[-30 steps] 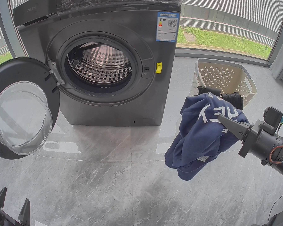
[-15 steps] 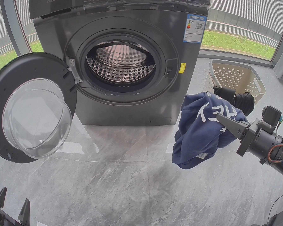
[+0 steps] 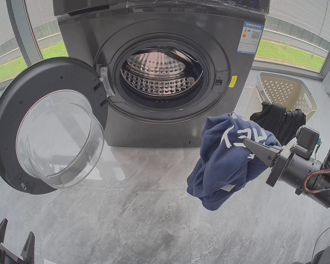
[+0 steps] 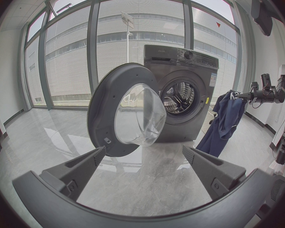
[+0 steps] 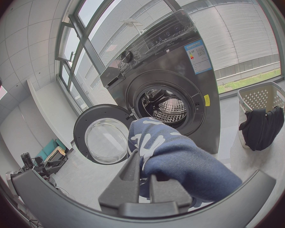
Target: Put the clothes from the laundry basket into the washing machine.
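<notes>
Grey marbled floor (image 3: 128,209) spreads across the lower head view. At upper centre stands the washing machine (image 3: 223,41), its door (image 3: 25,92) swung wide to the left and the steel drum (image 3: 159,79) exposed. At right centre the right gripper (image 3: 251,145) is clamped on a hanging navy sweatshirt (image 3: 223,158). Behind it, a black garment (image 3: 282,121) drapes over the laundry basket (image 3: 282,90). In the lower left corner, the left gripper (image 3: 17,228) has its fingers apart.

Navy garment (image 3: 220,162), white lettering; beige basket (image 3: 286,90); grey washer (image 3: 194,26).
</notes>
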Available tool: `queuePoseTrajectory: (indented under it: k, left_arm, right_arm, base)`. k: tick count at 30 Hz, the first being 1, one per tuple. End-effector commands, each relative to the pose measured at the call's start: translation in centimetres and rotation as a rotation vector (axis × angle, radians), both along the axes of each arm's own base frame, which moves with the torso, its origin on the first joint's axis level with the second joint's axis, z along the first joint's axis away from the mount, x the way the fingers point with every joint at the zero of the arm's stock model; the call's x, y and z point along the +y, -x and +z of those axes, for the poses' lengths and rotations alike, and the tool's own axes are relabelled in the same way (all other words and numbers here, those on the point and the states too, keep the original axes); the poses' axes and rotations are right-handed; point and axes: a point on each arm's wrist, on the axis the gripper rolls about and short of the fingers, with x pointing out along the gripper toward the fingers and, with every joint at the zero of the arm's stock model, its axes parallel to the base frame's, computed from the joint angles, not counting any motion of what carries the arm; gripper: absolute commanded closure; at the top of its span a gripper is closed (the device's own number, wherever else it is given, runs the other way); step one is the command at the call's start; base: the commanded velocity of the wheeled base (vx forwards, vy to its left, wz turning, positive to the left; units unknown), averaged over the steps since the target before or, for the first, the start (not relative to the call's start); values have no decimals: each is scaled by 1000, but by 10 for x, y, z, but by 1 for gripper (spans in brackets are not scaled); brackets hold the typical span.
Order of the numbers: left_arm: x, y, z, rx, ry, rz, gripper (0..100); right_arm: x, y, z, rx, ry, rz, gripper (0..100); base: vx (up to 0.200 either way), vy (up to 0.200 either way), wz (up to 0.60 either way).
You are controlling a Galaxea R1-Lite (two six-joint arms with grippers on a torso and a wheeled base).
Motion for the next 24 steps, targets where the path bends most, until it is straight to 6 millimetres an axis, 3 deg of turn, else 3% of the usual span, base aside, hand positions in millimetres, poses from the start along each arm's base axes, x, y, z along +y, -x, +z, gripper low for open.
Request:
queuePoseTrajectory:
  k: [1, 5, 19, 21, 23, 24]
  left_arm:
    - [0, 0, -5, 5, 0, -1, 0]
    - [0, 0, -5, 5, -1, 1, 0]
    - [0, 0, -5, -4, -60, 1, 0]
    - [0, 3, 11, -78, -56, -5, 0]
    - [-3, 16, 71, -250, -23, -78, 0]
    - [-4, 15, 85, -248, -19, -123, 0]
  right_arm:
    - [12, -4, -6, 26, 18, 15, 100]
    - [19, -11, -5, 28, 13, 18, 100]
    - [54, -35, 9, -46, -66, 40, 100]
    - [59, -39, 9, -57, -79, 21, 100]
    - [67, -43, 7, -46, -100, 12, 100]
    - [71, -44, 7, -40, -110, 17, 100]
  base:
    - [200, 0, 0]
    - [200, 0, 0]
    - [0, 0, 0]
    - [0, 0, 0]
    - [0, 0, 0]
    - [0, 0, 0]
